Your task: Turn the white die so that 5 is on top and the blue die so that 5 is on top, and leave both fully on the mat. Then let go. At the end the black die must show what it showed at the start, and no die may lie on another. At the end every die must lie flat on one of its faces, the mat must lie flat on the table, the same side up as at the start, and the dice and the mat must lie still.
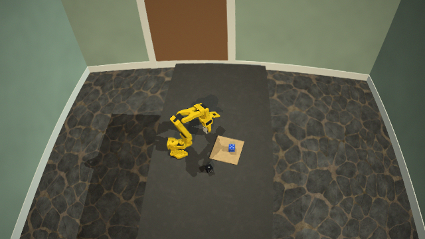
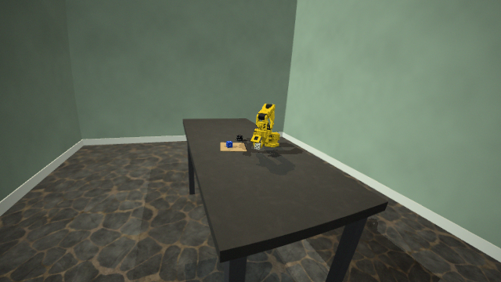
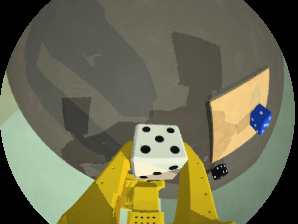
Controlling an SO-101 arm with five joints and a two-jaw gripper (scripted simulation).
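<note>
The single yellow arm [image 1: 181, 129] [image 2: 266, 113] stands on the table, its foot planted and its upper links raised and bent. From the base the lower link leans up to an elbow joint, and the forearm runs on from there, out over the table. Past the forearm the wrist bends down, so that the gripper [image 1: 212, 123] [image 2: 257, 146] [image 3: 159, 152] points toward the table top. The two yellow fingers stand partly apart, closed on the white die [image 1: 205, 129] [image 2: 257, 146] [image 3: 158, 145], one finger on each side of it in the wrist view.
</note>
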